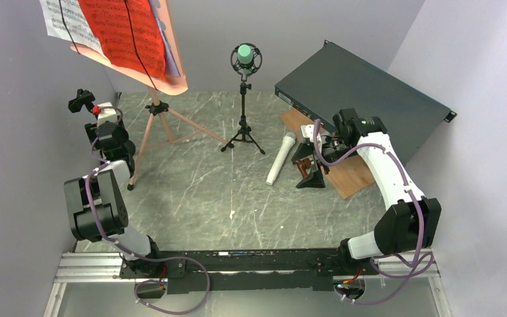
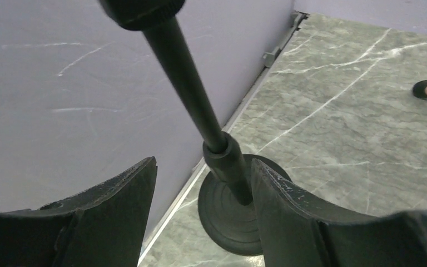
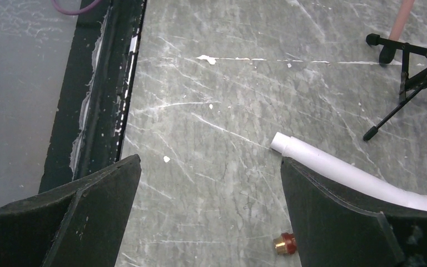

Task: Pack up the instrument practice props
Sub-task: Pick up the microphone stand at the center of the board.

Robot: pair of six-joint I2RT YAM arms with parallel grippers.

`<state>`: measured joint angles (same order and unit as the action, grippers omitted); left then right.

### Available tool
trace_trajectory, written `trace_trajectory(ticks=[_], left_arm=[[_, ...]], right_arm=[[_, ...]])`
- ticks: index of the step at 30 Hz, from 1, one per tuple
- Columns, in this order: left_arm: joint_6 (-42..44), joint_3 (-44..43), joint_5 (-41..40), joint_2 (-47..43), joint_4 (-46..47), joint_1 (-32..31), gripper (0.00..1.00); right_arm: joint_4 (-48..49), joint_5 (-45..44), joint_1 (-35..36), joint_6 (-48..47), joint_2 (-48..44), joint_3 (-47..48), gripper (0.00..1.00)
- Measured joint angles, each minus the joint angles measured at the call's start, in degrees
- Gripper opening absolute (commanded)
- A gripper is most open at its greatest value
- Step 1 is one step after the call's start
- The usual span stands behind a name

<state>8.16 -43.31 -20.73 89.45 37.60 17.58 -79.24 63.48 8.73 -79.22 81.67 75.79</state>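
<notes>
I read the table (image 1: pixel 198 191) as marble-patterned stone with a dull sheen. The box (image 1: pixel 363 92) is matt painted metal, the board (image 1: pixel 353 175) bare wood, the pages (image 1: pixel 122 30) paper. The mic (image 3: pixel 333 167) looks like smooth white plastic, and the mount (image 2: pixel 192 89) has a satin black rod.

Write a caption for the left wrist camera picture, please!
Open left gripper straddling the pole of a black microphone mount, close to the wall.

High rear overview; close downward wrist views; tabletop (image 1: pixel 191 191) common to all.
</notes>
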Motion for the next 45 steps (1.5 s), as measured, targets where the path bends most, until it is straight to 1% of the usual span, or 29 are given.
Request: trace_trajectory(ticks=[2, 4, 5, 7, 10, 11, 13, 16, 18, 22, 24, 26, 28, 31, 33, 36, 40, 43, 45], left_arm=[[-0.48, -0.2, 2.01, 1.2, 0.85, 0.59, 0.66], [-0.57, -0.81, 3.87, 2.27, 1.86, 1.16, 0.6], [-0.61, -1.25, 4.7, 2.73, 2.51, 1.4, 0.56], [-0.68, -2.08, 6.49, 3.5, 4.33, 1.79, 0.39], [-0.72, -2.75, 8.74, 3.82, 6.71, 2.1, 0.04], [-0.85, -2.78, 9.22, 3.8, 7.21, 2.14, 0.0], [-1.33, -2.78, 10.75, 3.65, 8.48, 2.03, 0.0], [0.04, -1.77, 10.93, 1.18, 7.54, 1.86, 0.0], [0.5, -0.85, 10.4, -1.95, 5.57, 1.9, 0.0], [1.7, -0.44, 8.02, -12.26, -0.7, 1.88, 0.0], [1.7, -1.7, 6.34, -18.47, -5.62, 1.88, 0.0], [1.11, -5.11, 4.68, -23.23, -12.33, 1.88, 0.0], [-0.59, -10.62, 3.76, -26.77, -21.59, 1.9, 0.0], [-4.35, -18.75, 5.2, -31.19, -35.91, 2.05, 0.0], [-7.56, -22.32, 8.09, -34.84, -45.24, 2.05, 0.0], [-11.58, -25.27, 13.29, -40.48, -57.55, 2.05, 0.0], [-14.97, -26.16, 23.23, -47.43, -70.07, 1.36, 0.0], [-17.07, -26.05, 33.9, -50.97, -74.38, -1.09, 0.0], [-19.98, -24.35, 43.52, -52.28, -72.24, -3.28, 0.0]], right_arm=[[0.61, -0.09, 0.04, 0.07, -0.17, -0.33, 1.0], [1.07, -0.11, 0.09, 0.2, -0.31, -0.55, 1.0], [1.14, -0.11, 0.11, 0.2, -0.31, -0.55, 1.0], [1.29, -0.09, 0.13, 0.2, -0.28, -0.57, 1.0], [1.31, -0.07, 0.2, 0.17, -0.17, -0.57, 1.0], [1.36, -0.07, 0.24, 0.17, -0.13, -0.57, 1.0], [1.51, -0.02, 0.33, 0.13, -0.09, -0.57, 1.0], [1.92, 0.0, 0.44, 0.0, -0.04, -0.72, 1.0], [2.23, 0.02, 0.48, -0.09, -0.15, -0.87, 1.0], [2.4, 0.04, 0.48, -0.31, -0.26, -0.98, 1.0], [2.4, 0.02, 0.5, -0.35, -0.28, -0.96, 1.0], [2.4, 0.0, 0.52, -0.31, -0.33, -0.96, 1.0], [2.4, -0.13, 0.59, -0.15, -0.42, -0.96, 1.0], [2.4, -0.55, 0.79, 0.33, -0.68, -1.01, 1.0], [2.56, -0.9, 1.01, 0.87, -1.14, -1.42, 1.0], [3.02, -1.6, 1.44, 1.62, -2.36, -2.67, 1.0], [3.23, -1.7, 1.86, 2.56, -4.66, -4.68, 1.0], [2.99, -1.51, 2.29, 2.93, -6.05, -5.75, 1.0], [2.97, -1.14, 2.69, 2.99, -6.8, -6.16, 1.0]])
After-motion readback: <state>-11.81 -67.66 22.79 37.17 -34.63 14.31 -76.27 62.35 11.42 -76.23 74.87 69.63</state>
